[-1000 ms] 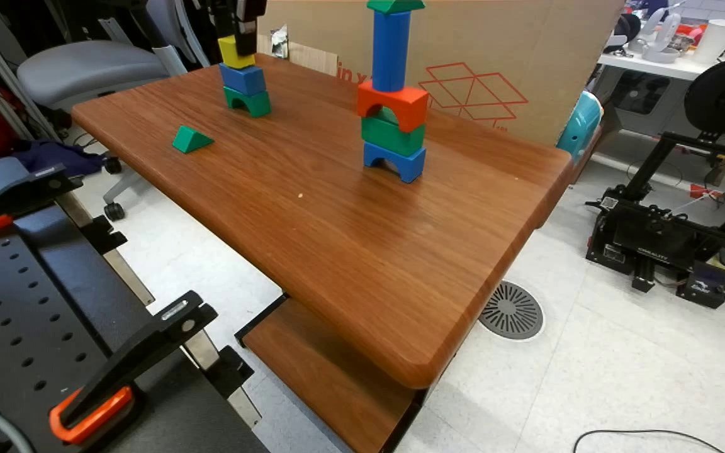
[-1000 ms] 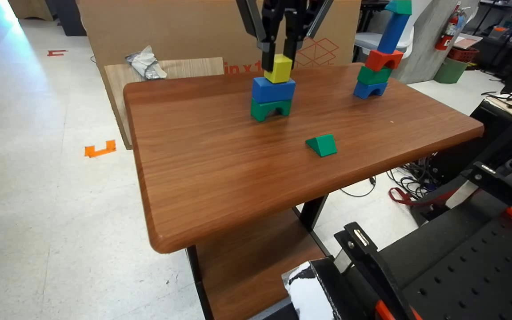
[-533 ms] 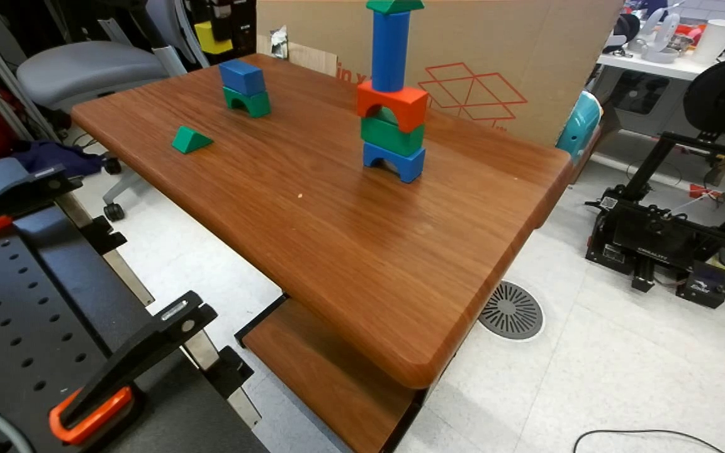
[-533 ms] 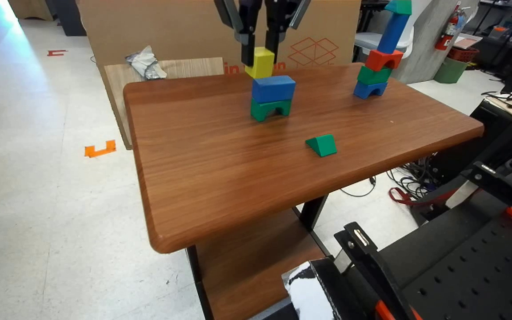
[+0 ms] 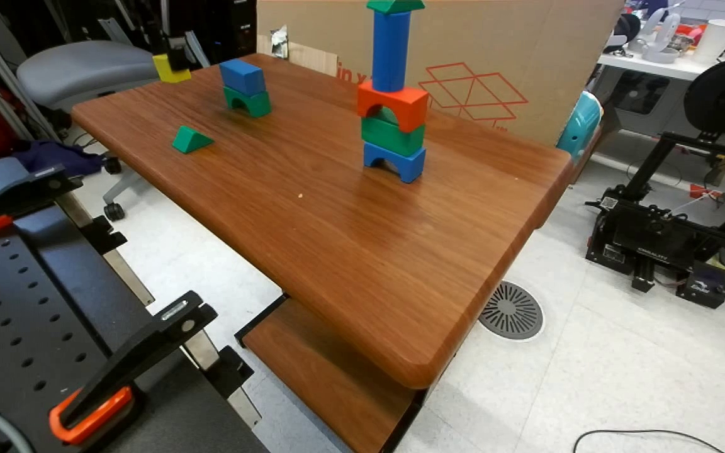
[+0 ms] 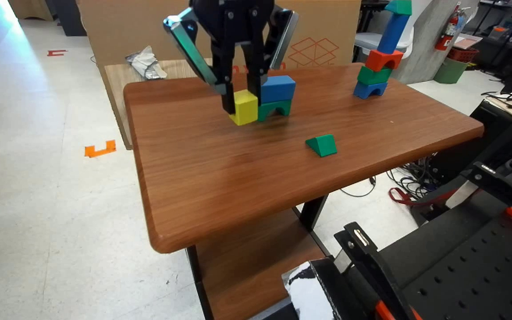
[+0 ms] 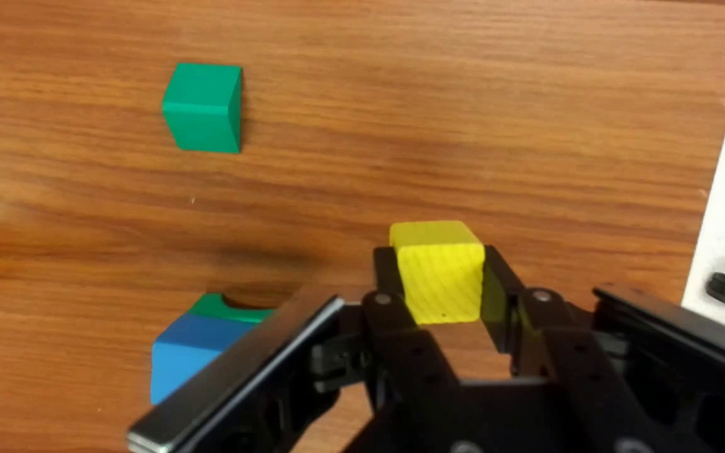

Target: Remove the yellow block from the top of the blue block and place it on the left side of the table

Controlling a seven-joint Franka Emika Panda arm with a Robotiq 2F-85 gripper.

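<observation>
Wrist view: jaws clamped on the yellow block (image 7: 439, 277), which hangs above the surface (image 7: 463, 126), apart from the blue block (image 7: 187, 355); lower the yellow block vertically, base level, onto the left side; part jaws only upon contact; then retract straight up.

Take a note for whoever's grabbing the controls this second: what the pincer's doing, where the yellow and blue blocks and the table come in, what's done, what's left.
Gripping: the pincer is shut on the yellow block, holding it in the air above the table.
Blue block: sitting on the green arch, its top bare.
Done: yellow block is off the blue block.
Left: lower it onto the left side of the table, open the pincer, back away.
</observation>
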